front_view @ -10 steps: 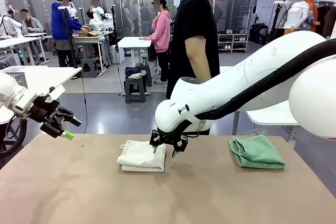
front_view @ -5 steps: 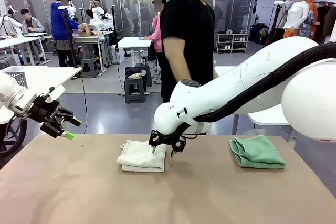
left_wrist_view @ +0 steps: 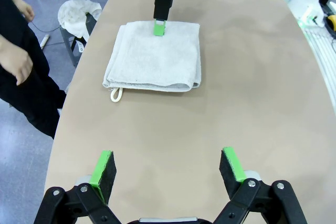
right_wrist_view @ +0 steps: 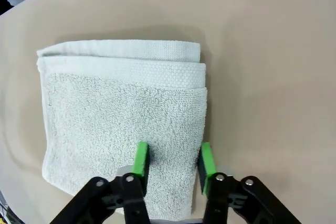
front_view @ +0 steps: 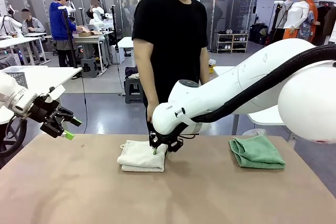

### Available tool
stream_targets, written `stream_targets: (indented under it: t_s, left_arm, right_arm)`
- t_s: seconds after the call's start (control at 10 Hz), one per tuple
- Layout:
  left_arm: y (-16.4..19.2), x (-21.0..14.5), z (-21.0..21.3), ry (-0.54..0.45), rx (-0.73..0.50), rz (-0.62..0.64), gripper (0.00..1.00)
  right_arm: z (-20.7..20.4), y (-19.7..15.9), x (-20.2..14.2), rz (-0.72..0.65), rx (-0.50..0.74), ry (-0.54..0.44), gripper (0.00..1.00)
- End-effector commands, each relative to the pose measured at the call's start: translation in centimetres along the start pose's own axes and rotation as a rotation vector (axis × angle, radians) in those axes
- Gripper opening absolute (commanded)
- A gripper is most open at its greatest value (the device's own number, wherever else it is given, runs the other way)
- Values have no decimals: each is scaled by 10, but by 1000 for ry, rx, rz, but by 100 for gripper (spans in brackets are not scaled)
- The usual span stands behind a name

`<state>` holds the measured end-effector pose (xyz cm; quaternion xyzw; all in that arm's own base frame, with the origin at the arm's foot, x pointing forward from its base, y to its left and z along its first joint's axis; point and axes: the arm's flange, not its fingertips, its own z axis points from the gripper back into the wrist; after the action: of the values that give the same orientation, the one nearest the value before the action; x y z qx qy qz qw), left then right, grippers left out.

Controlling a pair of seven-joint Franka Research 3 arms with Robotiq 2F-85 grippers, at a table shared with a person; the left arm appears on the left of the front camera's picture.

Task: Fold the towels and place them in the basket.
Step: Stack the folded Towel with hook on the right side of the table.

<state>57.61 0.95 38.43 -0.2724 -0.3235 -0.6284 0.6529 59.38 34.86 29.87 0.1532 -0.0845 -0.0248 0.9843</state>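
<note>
The cream-white towel (front_view: 139,157) lies folded on the table left of centre, its loop at the far left corner. My right gripper (front_view: 161,150) hangs low over the towel's right edge. In the right wrist view its green pads (right_wrist_view: 140,159) stand a short way apart just above the flat cream-white towel (right_wrist_view: 121,124), pinching nothing; the right gripper (right_wrist_view: 173,159) is closing. The mint green towel (front_view: 257,152) lies folded at the right. My left gripper (front_view: 73,129) hovers open above the table's left end; the left gripper (left_wrist_view: 168,169) faces the cream-white towel (left_wrist_view: 155,56). The basket is on the white table at the far left.
A person in a black shirt (front_view: 176,45) stands at the far side of the table, directly behind the cream-white towel, one hand (front_view: 151,113) hanging close above my right gripper. The tan tabletop (front_view: 157,198) is bare in front.
My right gripper has shifted a little left and down, onto the cream-white towel's right edge. The person has stepped left to stand behind that towel. The left arm has not moved.
</note>
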Motion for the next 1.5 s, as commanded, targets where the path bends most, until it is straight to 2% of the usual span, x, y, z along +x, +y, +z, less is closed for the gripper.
stream_targets:
  t_s: [0.0,0.1,0.2,0.4,0.6,0.7,1.1,1.2,1.4]
  left_arm:
    - [0,1,1,-1,2,-1,87]
    - [0,1,1,-1,2,-1,87]
    - [0,1,1,-1,2,-1,87]
    - [0,1,1,-1,2,-1,87]
    - [0,1,1,-1,2,-1,87]
    - [0,1,1,-1,2,-1,87]
    - [0,1,1,-1,2,-1,87]
    - [0,1,1,-1,2,-1,87]
    - [0,1,1,-1,2,-1,87]
  right_arm:
    - [-4,1,2,-35,1,0,25]
    - [-5,0,2,-35,-7,0,22]
    - [-6,-1,2,-35,-13,5,6]
    - [-8,-1,0,-27,-16,18,0]
    - [-1,3,-1,16,-45,20,0]
    - [7,8,2,37,-3,33,0]
    - [-4,1,0,6,-12,17,0]
    - [-2,4,1,14,-12,22,5]
    - [28,-12,0,94,-67,37,5]
